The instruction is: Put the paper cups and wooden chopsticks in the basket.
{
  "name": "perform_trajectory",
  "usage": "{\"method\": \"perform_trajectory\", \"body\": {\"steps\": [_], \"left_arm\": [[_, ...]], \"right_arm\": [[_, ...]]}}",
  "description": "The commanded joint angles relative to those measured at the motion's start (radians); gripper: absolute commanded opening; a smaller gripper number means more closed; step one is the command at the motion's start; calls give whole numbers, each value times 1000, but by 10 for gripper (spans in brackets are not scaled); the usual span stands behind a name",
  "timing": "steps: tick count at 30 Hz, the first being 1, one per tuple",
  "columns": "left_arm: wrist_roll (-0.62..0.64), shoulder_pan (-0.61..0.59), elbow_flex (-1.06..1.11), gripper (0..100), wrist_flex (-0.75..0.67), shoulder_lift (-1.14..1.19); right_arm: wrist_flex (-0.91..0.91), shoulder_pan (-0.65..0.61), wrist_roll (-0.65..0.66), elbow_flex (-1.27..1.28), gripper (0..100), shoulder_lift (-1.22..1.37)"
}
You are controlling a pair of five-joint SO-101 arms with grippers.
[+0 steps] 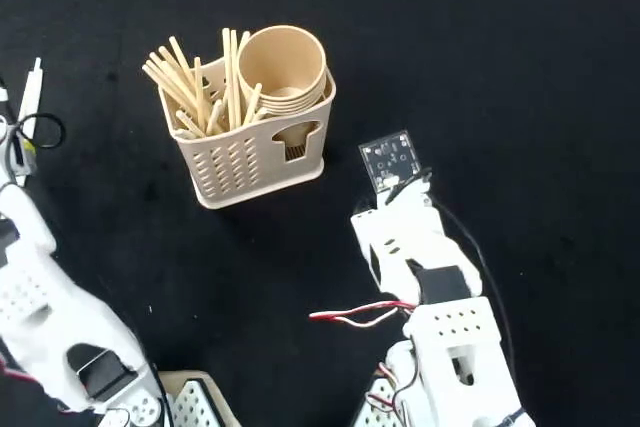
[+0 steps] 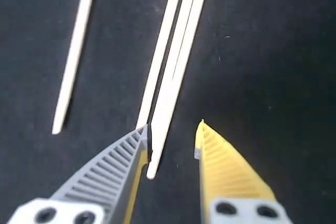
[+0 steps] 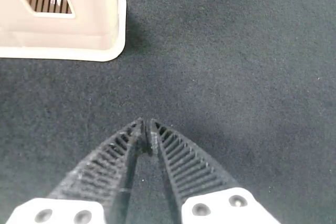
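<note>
No legible text, labels, numbers or signs. Basket and paper cups plain, unmarked.

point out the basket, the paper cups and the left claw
basket [image 1: 235, 167], high view, slotted front wall
paper cups [image 1: 283, 61], high view, top cup's inside
left claw [image 2: 173, 126], left wrist view, midway between its tips

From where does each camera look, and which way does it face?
High view: fixed above the table, facing down on the basket of paper cups and chopsticks; left arm and right arm show below.
Left wrist view: on the left wrist, facing down past the open left gripper at loose chopsticks.
Right wrist view: on the right wrist, facing down past the shut right gripper at the table.
Shared: the basket, in the high and right wrist views.
</note>
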Motion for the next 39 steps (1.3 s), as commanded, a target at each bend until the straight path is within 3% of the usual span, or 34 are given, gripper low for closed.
{"method": "perform_trajectory", "body": {"steps": [1, 7, 16, 21, 31, 39], "left_arm": [[-6, 33, -349, 155, 129, 176], [-6, 93, -806, 155, 265, 402], [38, 105, -1237, 156, 206, 720], [38, 101, -1273, 156, 137, 832], [35, 97, -1273, 152, 144, 941], [6, 142, -1282, 152, 315, 959]], "right_arm": [[-5, 0, 3, -10, 13, -15], [-5, 0, 3, -10, 13, -15], [-5, 0, 5, -10, 13, -15], [-5, 0, 6, -10, 13, -15], [-5, 2, 6, -12, 13, -15], [-5, 2, 8, -12, 13, -15]]}}
